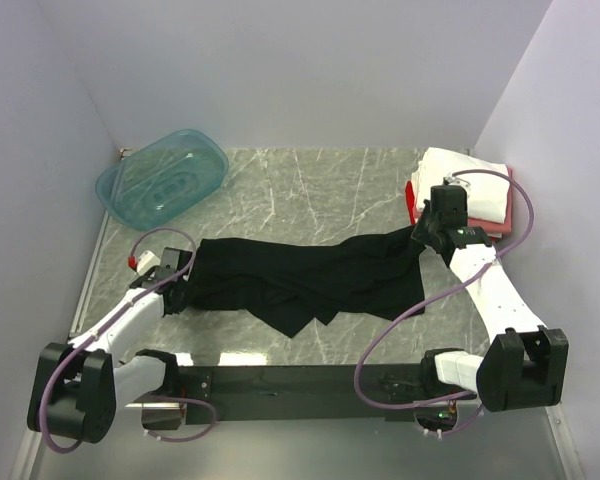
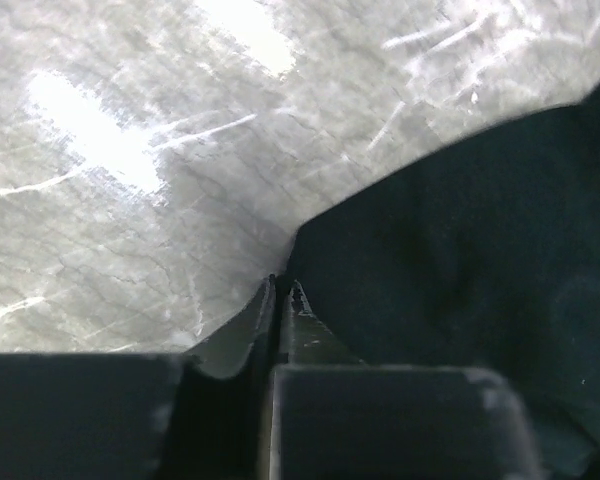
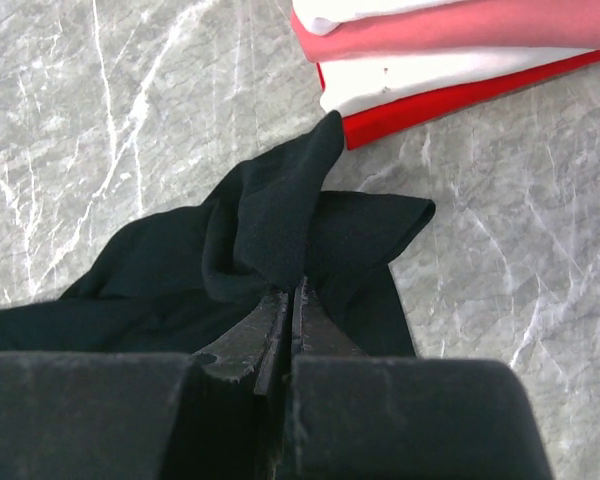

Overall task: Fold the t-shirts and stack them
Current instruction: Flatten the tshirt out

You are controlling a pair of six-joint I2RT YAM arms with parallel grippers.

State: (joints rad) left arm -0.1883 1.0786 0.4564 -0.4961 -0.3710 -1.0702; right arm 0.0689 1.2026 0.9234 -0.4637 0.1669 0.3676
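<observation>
The black t-shirt lies stretched across the marble table between my two grippers. My left gripper is shut on its left edge; in the left wrist view the jaws pinch the cloth's corner. My right gripper is shut on the shirt's right end, where the black cloth bunches at the fingertips. A stack of folded white, pink and red t-shirts sits at the back right, close behind the right gripper; it also shows in the right wrist view.
A translucent teal plastic tub leans at the back left corner. White walls close in the table on the left, back and right. Bare marble lies between the tub and the stack.
</observation>
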